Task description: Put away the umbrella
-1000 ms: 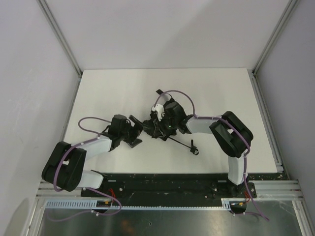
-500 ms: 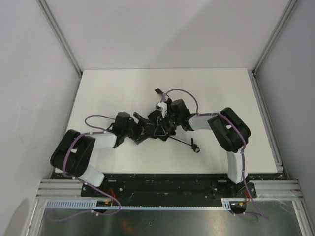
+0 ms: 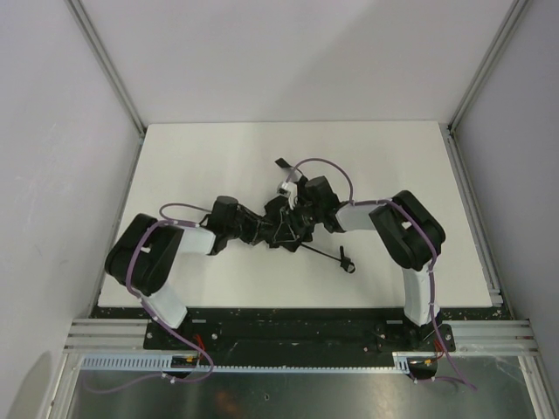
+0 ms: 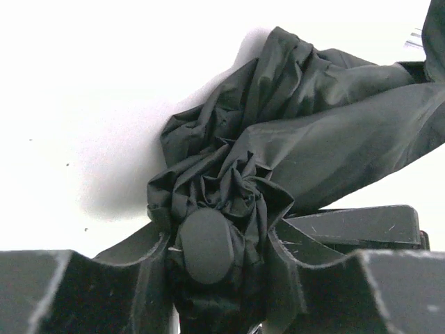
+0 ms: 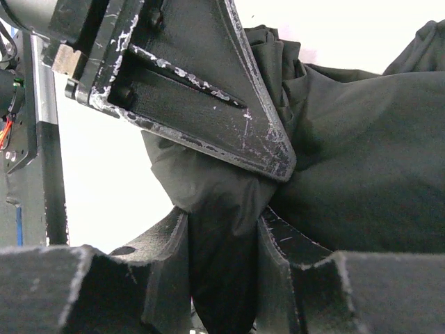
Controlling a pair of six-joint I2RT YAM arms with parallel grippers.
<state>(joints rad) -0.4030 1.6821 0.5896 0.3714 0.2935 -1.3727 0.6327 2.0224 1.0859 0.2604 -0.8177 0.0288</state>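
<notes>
Well, the left arm has swung in from nine o'clock over the last moment. Its left gripper (image 3: pixel 251 230), which was spread wide and short of the bundle, now has its jaws closed in on the umbrella (image 3: pixel 281 227). From the left wrist, the two fingers (image 4: pixel 142 243) press either side of the rounded top cap (image 4: pixel 201 245) and the fabric gathered round it. The right gripper (image 3: pixel 295 212) sits at the bundle's two o'clock side, as it did before, and the right wrist view shows a fold of canopy (image 5: pixel 222 229) pinched between its jaws.

So both claws are clamped on cloth, and I'd say the collapsing and bunching can go on with two anchors. It is nowhere near stowed yet.

The umbrella lies near the middle of the white table (image 3: pixel 201 157), a touch towards six o'clock. Its thin metal shaft (image 3: pixel 321 252) pokes out towards four o'clock and ends in the small handle (image 3: pixel 346 264).

The canopy is matte black, soft and deeply creased, rosetted round the smooth hard cap. The fingers are rigid and scuffed.
</notes>
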